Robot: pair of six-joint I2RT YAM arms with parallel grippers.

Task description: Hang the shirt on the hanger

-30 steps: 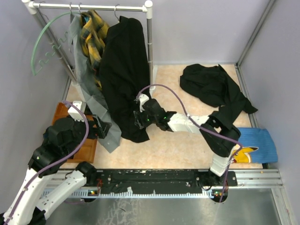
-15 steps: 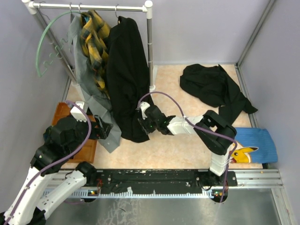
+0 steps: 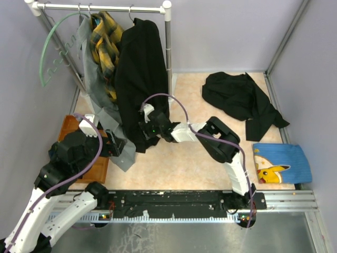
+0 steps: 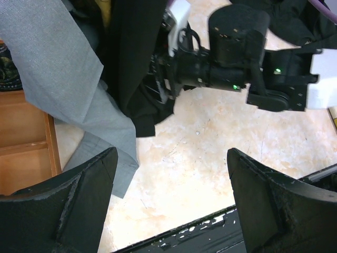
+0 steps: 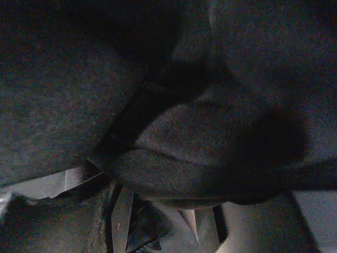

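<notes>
The black shirt [image 3: 138, 74] hangs from the rack rail, its hem reaching down to the floor. A silver hook [image 3: 130, 9] shows above its collar; the yellow hanger is hidden under the fabric. My right gripper [image 3: 143, 128] is pressed into the shirt's lower hem, also in the left wrist view [image 4: 163, 79]. Dark shirt fabric [image 5: 184, 137] fills the right wrist view and hides the fingers. My left gripper [image 3: 117, 146] is open and empty, well above the floor [image 4: 171, 158] beside a grey garment.
A plaid shirt [image 3: 105, 42], a grey garment [image 3: 97, 100] and a pale green hanger [image 3: 50, 47] hang on the rack rail [image 3: 105, 7]. Another black garment [image 3: 237, 97] lies on the floor at right. A blue cloth [image 3: 279, 162] lies near right. A wooden tray [image 3: 97, 168] sits at left.
My right arm has swung left, carrying the shirt's lower hem toward the grey garment. The blue cloth shows more. The left arm has hardly moved.
</notes>
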